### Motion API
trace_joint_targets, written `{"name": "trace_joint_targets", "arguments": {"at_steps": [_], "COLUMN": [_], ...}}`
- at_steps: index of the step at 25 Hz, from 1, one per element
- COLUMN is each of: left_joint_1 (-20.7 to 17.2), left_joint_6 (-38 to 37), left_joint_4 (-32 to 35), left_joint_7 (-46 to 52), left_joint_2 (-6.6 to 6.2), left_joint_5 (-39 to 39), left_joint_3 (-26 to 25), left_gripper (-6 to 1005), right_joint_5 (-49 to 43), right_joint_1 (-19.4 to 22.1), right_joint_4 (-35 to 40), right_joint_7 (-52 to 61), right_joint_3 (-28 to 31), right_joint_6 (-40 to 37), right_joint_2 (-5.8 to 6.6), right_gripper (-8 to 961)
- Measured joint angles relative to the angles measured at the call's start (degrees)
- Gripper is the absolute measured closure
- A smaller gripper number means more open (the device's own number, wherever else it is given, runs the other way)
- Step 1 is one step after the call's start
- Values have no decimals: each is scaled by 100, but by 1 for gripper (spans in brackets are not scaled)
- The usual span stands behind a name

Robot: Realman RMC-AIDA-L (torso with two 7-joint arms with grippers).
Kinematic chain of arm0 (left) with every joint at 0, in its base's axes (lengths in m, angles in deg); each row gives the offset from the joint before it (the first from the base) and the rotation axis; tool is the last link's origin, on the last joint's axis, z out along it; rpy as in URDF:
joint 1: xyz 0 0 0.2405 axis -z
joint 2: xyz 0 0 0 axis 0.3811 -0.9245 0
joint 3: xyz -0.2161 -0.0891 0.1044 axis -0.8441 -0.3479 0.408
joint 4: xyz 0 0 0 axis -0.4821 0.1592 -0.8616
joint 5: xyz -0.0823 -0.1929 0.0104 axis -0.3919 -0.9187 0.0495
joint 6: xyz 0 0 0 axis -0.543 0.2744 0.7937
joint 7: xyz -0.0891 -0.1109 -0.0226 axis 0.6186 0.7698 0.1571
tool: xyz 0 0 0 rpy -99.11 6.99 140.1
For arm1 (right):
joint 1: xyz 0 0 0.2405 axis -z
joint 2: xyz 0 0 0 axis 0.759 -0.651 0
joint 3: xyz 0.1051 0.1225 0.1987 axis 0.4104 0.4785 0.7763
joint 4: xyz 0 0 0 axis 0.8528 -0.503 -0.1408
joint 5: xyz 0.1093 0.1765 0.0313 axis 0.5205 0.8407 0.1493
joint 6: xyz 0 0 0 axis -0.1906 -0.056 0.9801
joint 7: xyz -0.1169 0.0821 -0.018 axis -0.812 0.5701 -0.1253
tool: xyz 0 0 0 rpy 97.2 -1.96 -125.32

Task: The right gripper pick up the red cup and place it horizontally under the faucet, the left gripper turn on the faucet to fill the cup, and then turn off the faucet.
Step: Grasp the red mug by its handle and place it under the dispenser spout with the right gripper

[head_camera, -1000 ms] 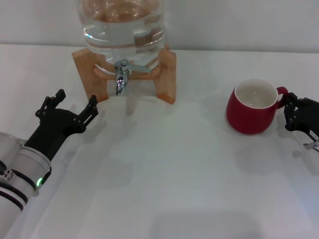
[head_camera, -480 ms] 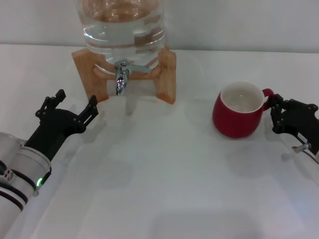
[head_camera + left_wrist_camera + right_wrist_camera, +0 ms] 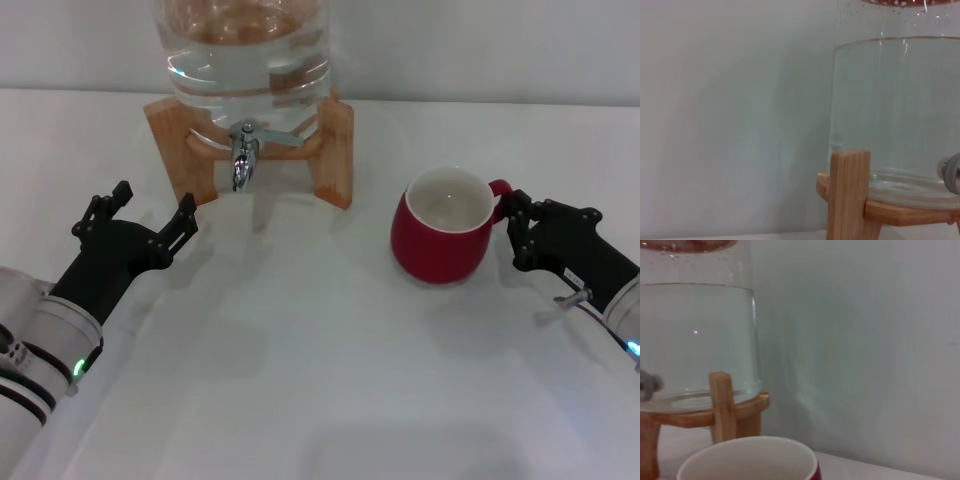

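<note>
The red cup [image 3: 442,240] stands upright, to the right of the faucet [image 3: 243,150], its handle turned to the right. My right gripper [image 3: 512,228] is shut on that handle. In the right wrist view the cup's cream rim [image 3: 747,460] fills the near edge, with the faucet [image 3: 647,384] far off. The chrome faucet points down from the clear water jar [image 3: 245,50] on its wooden stand [image 3: 337,150]. My left gripper [image 3: 153,198] is open and empty, to the left of and nearer than the faucet. The left wrist view shows the jar [image 3: 895,110] and a stand leg [image 3: 850,190].
The white table [image 3: 320,380] runs to a pale wall behind the jar. The stand's two front legs flank the faucet. Bare tabletop lies between the cup and the spot under the faucet.
My right gripper has moved left with the red cup in it, bringing the cup nearer the stand. The left arm has not moved.
</note>
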Motion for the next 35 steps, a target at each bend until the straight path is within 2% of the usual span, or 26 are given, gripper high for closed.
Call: {"name": "trace_joint_targets", "arguments": {"at_steps": [12, 35], "left_joint_1": [-65, -227], "left_joint_6": [-123, -325], "left_joint_4": [0, -10], "left_joint_7": [0, 0], "left_joint_2": [-9, -18], "left_joint_5": [25, 175], "left_joint_3": [0, 9], "left_gripper": [113, 113], "right_joint_5": [-309, -642], "right_joint_1": [-191, -855], "right_joint_4": [-309, -1055], "right_joint_7": [-17, -24], "right_joint_3": [-97, -141], "right_joint_6": [171, 1385], "right_joint_2": [-29, -44], "right_gripper": [918, 937]}}
